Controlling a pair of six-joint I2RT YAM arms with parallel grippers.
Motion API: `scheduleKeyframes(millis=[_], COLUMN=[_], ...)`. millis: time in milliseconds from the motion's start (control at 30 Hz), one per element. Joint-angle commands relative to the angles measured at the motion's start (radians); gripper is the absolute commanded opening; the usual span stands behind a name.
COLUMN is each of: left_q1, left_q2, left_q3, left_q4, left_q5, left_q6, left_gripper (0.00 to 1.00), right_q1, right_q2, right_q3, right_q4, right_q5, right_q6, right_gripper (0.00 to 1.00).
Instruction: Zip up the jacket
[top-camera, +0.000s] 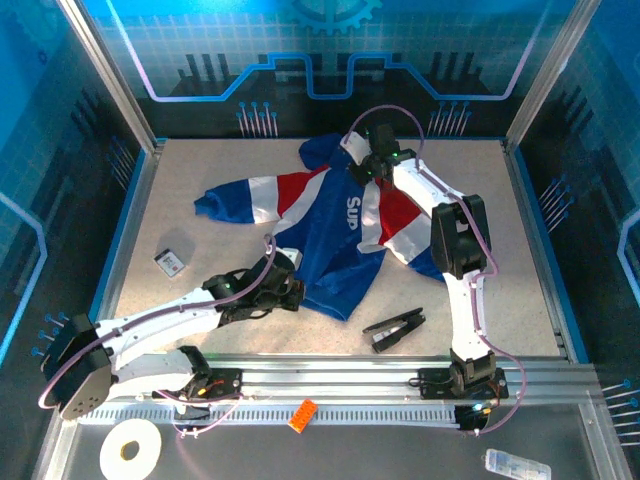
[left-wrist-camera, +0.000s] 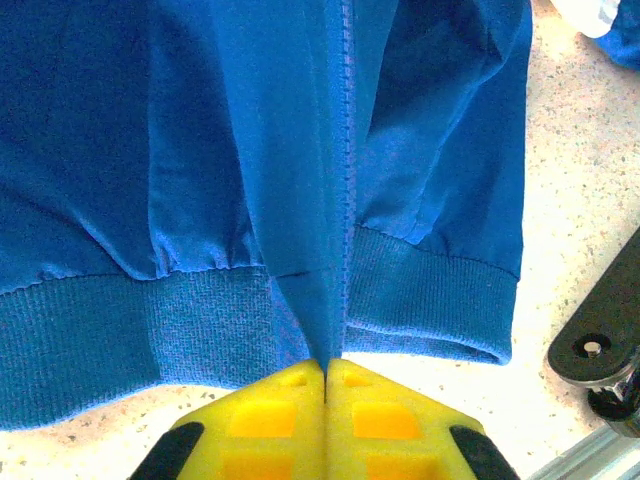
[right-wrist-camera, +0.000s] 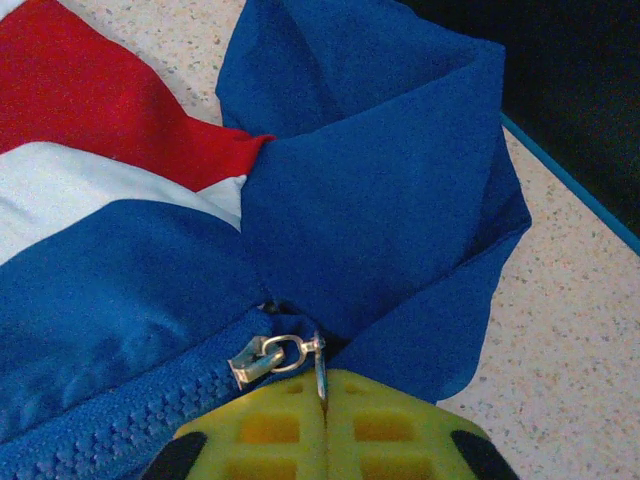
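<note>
The royal-blue jacket (top-camera: 330, 225), with red and white bands and white chest lettering, lies spread in the middle of the table. My left gripper (top-camera: 298, 290) is at its near hem. In the left wrist view the yellow jaws of that gripper (left-wrist-camera: 326, 365) are shut on a fold of blue fabric at the ribbed hem (left-wrist-camera: 200, 330), at the bottom of the zipper line (left-wrist-camera: 346, 150). My right gripper (top-camera: 362, 168) is at the collar end. There the right gripper (right-wrist-camera: 322, 385) is shut on the metal zipper pull (right-wrist-camera: 319, 368), whose slider (right-wrist-camera: 255, 358) sits at the top of the closed teeth.
A black clip-like tool (top-camera: 395, 328) lies on the table near the front right, also seen as a black tool (left-wrist-camera: 600, 345). A small card (top-camera: 169, 262) lies at the left. A white tape roll (top-camera: 131, 450) and an orange piece (top-camera: 301, 414) rest by the rails.
</note>
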Motion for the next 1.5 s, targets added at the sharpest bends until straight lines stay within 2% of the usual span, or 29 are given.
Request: scheduleKeyframes(millis=[0,100,167,333,467,600,800,867,1033,1133,1233,1467], left_q1=[-0.012,-0.008,-0.003,0.037,0.090,0.191,0.361,0.432,0.626,0.682,0.719,0.770], left_q2=[0.023,0.021,0.004,-0.083,-0.180,-0.260,-0.287,-0.285,-0.245,-0.178,-0.117,-0.011], left_q3=[0.014,0.058,0.084,0.112,0.112,0.116,0.095,0.076,0.031,-0.032,-0.111,-0.333], left_q4=[-0.092,-0.157,-0.203,-0.248,-0.247,-0.240,-0.151,-0.088,0.082,0.220,0.375,0.864], left_q5=[0.012,-0.023,-0.053,-0.104,-0.132,-0.124,-0.134,-0.090,0.034,0.021,0.015,-0.121], left_q6=[0.000,0.024,0.038,0.069,0.103,0.184,0.383,0.425,0.437,0.492,0.528,0.499], left_gripper=[0.21,0.36,0.43,0.52,0.63,0.74,0.99,0.99,0.99,0.99,0.99,0.99], right_q1=[0.009,0.013,0.013,0.012,0.016,0.025,0.023,0.022,0.006,-0.024,-0.074,-0.137], right_q2=[-0.037,-0.094,-0.146,-0.284,-0.437,-0.604,-0.849,-0.936,-1.120,-1.194,-1.253,-1.270], right_q3=[-0.001,-0.055,-0.093,-0.209,-0.381,-0.584,-0.848,-0.935,-1.146,-1.267,-1.380,-1.499], right_q4=[0.045,0.066,0.070,0.071,0.111,0.178,0.258,0.291,0.369,0.469,0.585,0.697], right_q5=[0.027,0.052,0.055,0.057,0.047,0.075,0.148,0.180,0.320,0.425,0.442,0.452], right_q6=[0.014,0.018,0.023,0.046,0.100,0.131,0.181,0.198,0.245,0.285,0.312,0.345], right_gripper=[0.31,0.53,0.59,0.65,0.67,0.72,0.78,0.80,0.91,1.00,1.00,1.00])
